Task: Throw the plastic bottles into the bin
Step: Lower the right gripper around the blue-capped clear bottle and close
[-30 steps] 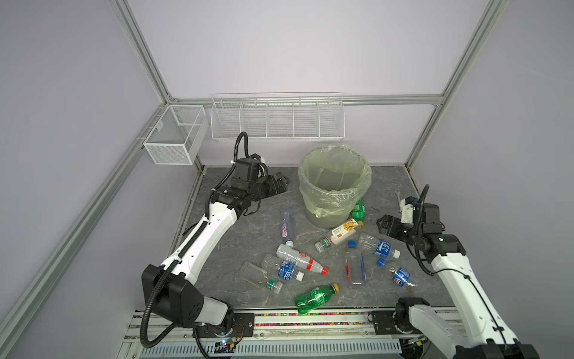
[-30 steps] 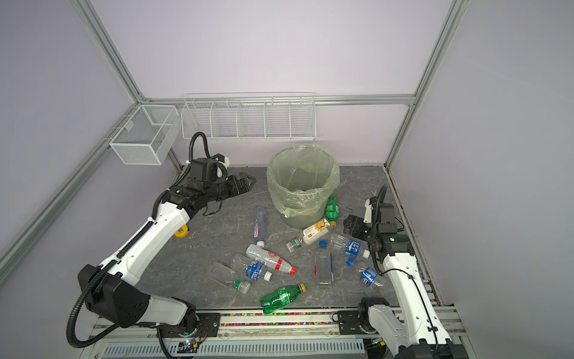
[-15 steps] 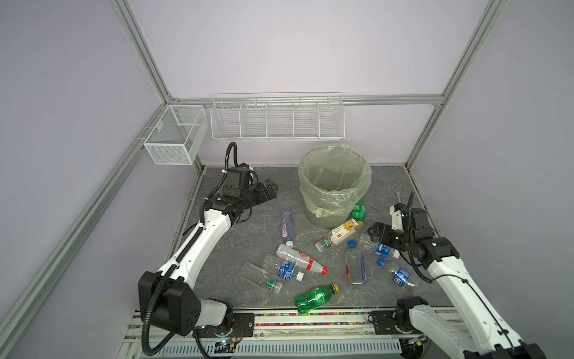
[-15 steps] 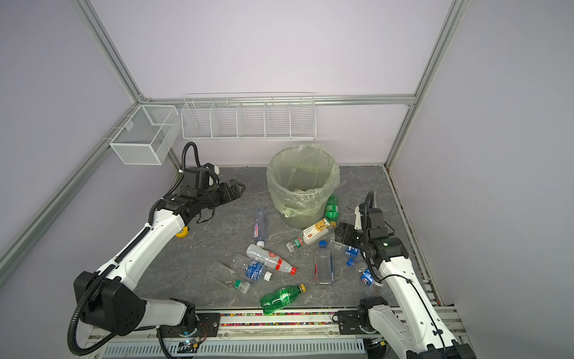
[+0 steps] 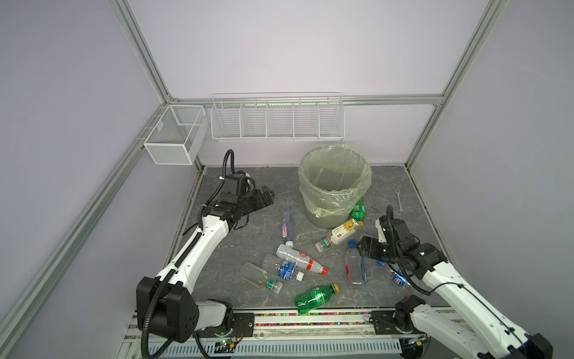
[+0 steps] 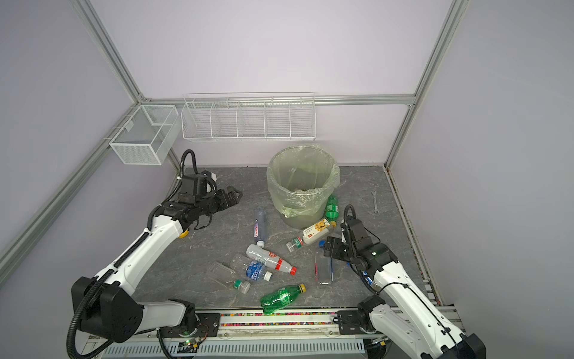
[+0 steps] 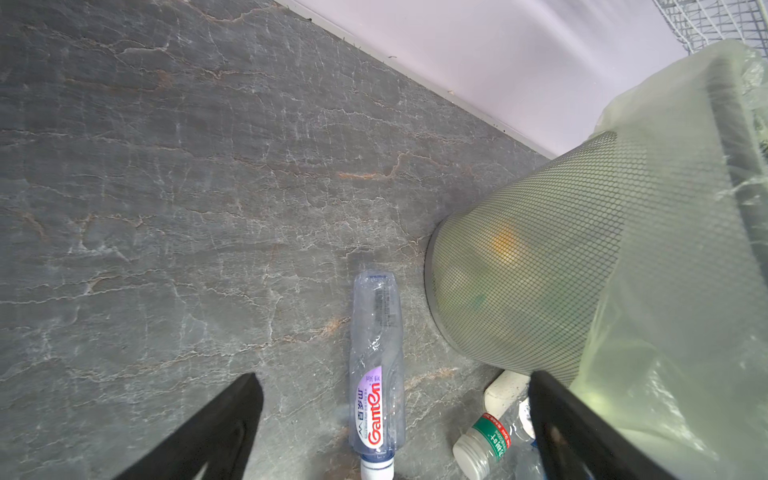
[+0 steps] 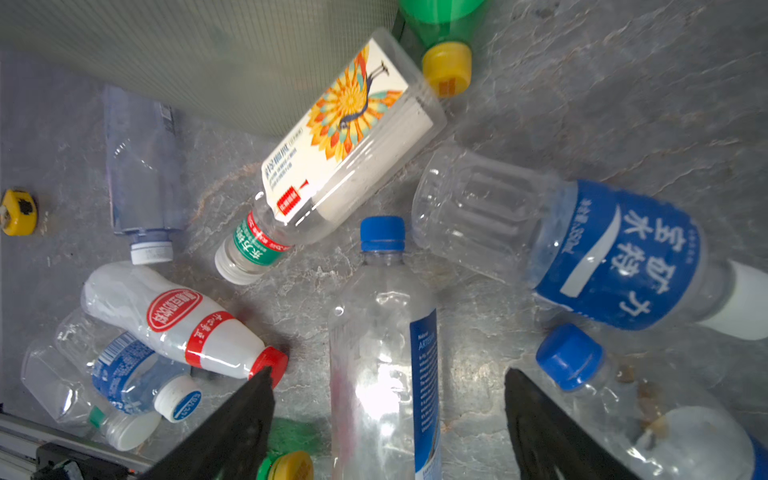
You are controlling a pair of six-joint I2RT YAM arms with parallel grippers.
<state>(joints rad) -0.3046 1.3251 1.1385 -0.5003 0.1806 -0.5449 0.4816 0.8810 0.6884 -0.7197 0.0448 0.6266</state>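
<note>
Your right gripper has swung in over the bottles in front of the round grey bin lined with a pale green bag. It now hovers wide open and empty over the tall clear plastic bottle with the blue cap. That bottle lies in front of the bin, cap towards it, long axis running between the jaws. The left gripper, also wide open and empty, has dropped back left of the bin, farther off.

"Ganten" on purple-labelled bottle; "宝矿力水特" on blue-labelled bottle
</note>
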